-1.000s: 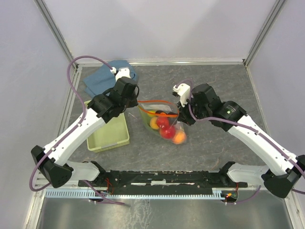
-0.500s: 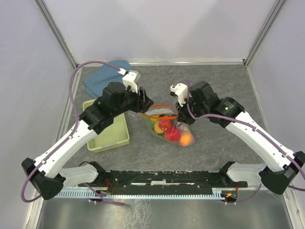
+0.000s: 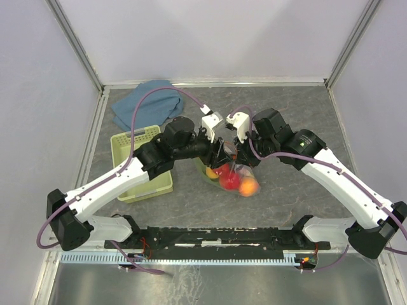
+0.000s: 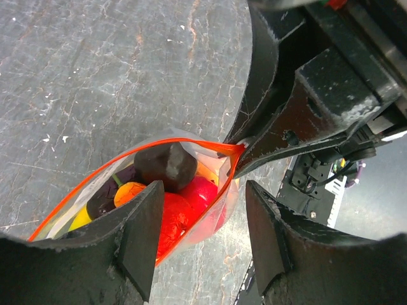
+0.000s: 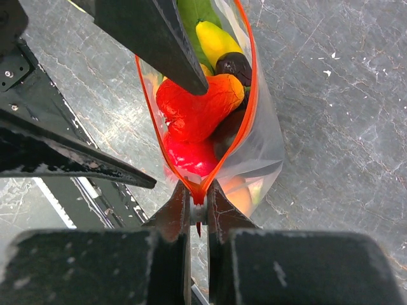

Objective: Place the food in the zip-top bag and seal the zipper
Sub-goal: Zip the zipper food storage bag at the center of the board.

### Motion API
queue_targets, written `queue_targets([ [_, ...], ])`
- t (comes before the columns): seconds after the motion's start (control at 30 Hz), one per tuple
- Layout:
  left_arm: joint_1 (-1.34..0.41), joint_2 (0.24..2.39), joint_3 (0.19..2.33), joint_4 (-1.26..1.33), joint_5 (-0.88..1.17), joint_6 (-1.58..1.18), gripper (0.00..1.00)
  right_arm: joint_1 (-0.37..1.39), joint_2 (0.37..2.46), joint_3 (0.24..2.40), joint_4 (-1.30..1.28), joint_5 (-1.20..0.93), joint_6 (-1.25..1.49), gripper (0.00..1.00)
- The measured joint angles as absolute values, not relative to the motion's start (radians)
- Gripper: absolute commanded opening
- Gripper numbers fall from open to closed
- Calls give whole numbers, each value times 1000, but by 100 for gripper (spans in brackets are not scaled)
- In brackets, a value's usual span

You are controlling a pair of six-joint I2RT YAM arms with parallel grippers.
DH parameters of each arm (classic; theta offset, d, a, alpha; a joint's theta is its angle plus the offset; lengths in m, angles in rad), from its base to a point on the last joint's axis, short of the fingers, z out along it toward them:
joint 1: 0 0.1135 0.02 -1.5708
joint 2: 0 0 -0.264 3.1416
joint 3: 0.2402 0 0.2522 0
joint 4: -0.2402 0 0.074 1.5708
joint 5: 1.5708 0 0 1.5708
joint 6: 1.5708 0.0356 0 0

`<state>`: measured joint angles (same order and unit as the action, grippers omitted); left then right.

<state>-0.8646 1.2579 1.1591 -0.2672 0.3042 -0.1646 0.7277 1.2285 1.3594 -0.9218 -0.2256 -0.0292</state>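
Right pincer (image 5: 198, 198): clamped on zipper (image 5: 249, 95) end. Left pincer (image 4: 203, 219): has let go, swung across, now part-open astride zipper beside right. Bag (image 5: 267, 149), food (image 5: 197, 108) inside, worktop (image 3: 292, 114) centre; mouth unsealed, closing run likely next.

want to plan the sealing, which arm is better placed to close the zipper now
Left. The left gripper stands open astride the zipper, right beside the corner that the right gripper pinches, so it can probably close and slide along while the right anchors the bag.
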Motion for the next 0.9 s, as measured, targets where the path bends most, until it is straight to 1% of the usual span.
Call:
queue_targets([
  [0.17,-871,1275,1141,-250,324,-141,56,727,1229,1359,-926,-240,-32,7],
  [0.23,-871,1283,1140,-237,328,-137,50,725,1229,1359,-928,-244,-32,7],
  [0.27,-870,1286,1140,-232,332,-136,45,724,1229,1359,-929,-245,-32,7],
  [0.4,-870,1291,1140,-228,344,-132,19,722,1228,1359,-931,-247,-36,8],
  [0.47,-869,1292,1140,-228,350,-131,11,721,1228,1359,-934,-247,-39,8],
  [0.5,-869,1293,1140,-227,351,-131,10,720,1227,1359,-936,-247,-41,8],
  [0.53,-869,1295,1140,-227,354,-130,10,719,1227,1359,-937,-247,-43,8],
  [0.57,-869,1295,1140,-227,356,-130,14,719,1225,1359,-938,-247,-43,8],
  [0.63,-869,1295,1140,-226,364,-126,28,719,1222,1359,-940,-247,-47,8],
  [0.77,-870,1295,1140,-226,367,-120,44,719,1219,1359,-945,-248,-51,8],
  [0.9,-870,1292,1139,-226,368,-116,47,719,1219,1359,-945,-255,-52,8],
])
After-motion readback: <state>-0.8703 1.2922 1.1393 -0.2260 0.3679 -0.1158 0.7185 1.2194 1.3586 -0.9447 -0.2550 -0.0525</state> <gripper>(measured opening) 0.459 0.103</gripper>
